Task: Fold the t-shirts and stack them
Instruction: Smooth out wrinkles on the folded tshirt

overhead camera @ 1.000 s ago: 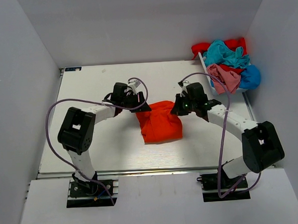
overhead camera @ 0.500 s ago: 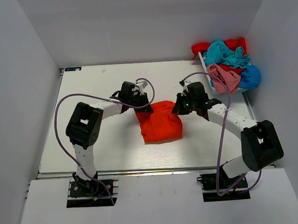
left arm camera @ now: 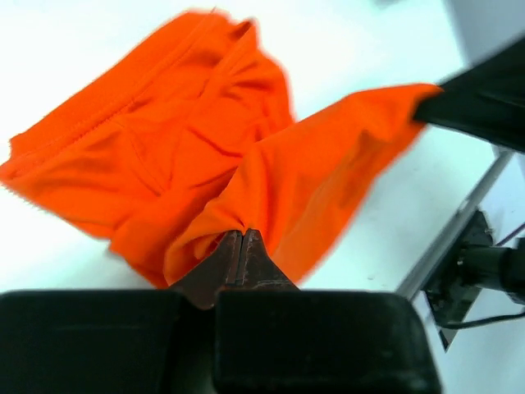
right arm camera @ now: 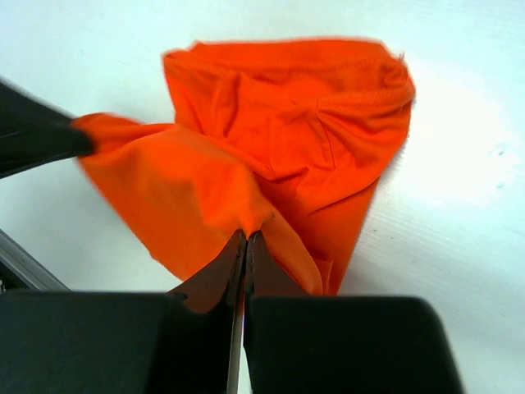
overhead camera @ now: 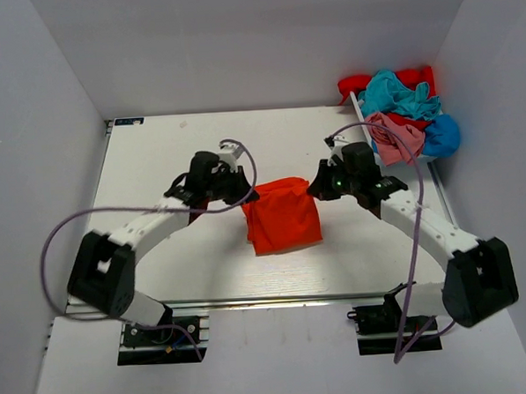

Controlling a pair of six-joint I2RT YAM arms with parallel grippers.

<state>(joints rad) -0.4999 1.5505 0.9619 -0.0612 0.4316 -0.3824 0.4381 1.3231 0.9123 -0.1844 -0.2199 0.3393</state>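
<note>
An orange-red t-shirt (overhead camera: 283, 215) hangs bunched between both arms over the middle of the table. My left gripper (overhead camera: 244, 196) is shut on its upper left corner; the left wrist view shows the cloth (left arm camera: 246, 156) pinched at the jaw tips (left arm camera: 241, 235). My right gripper (overhead camera: 313, 191) is shut on the upper right corner, where the cloth (right arm camera: 271, 148) gathers into its tips (right arm camera: 246, 235). The top edge is pulled taut and the rest trails onto the table. More t-shirts, teal (overhead camera: 397, 95), pink (overhead camera: 396, 135), red (overhead camera: 413, 75) and blue (overhead camera: 442, 135), lie heaped at the back right.
The heap rests in a white bin (overhead camera: 362, 112) against the right wall. White walls close in the table (overhead camera: 155, 158) at the back and both sides. Purple cables loop from each arm.
My left gripper has shut on the shirt's left corner. Both arms have drawn apart, stretching the top edge, and the left arm's elbow has swung out to the left.
</note>
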